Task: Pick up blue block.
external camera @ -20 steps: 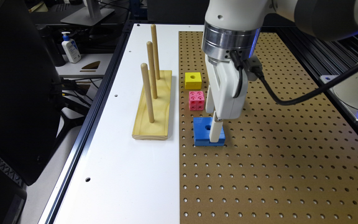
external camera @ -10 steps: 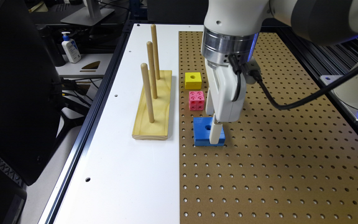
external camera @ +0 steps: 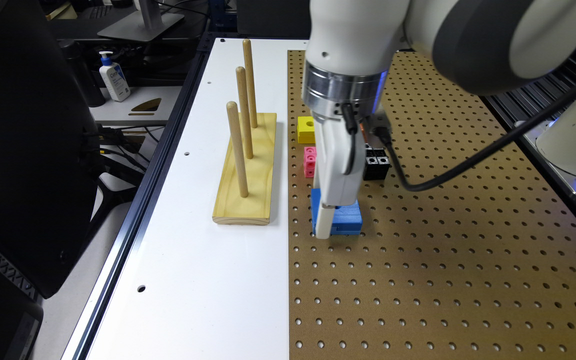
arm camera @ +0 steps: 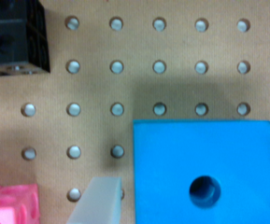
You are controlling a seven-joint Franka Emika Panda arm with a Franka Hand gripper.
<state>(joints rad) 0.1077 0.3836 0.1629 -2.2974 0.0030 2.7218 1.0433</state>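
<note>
One flat square bright-blue blue block (arm camera: 202,172) with round centre hole, lying on pegboard worktop (external camera: 443,260), hand (external camera: 335,220) open, fingers (arm camera: 96,201) straddling it, not gripping.

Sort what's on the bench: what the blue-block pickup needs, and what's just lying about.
Needed: blue block; tool, its fingers on opposite sides of the block.

Lying about: yellow cube; pink cube; black cube; wooden peg stand; lotion bottle.
</note>
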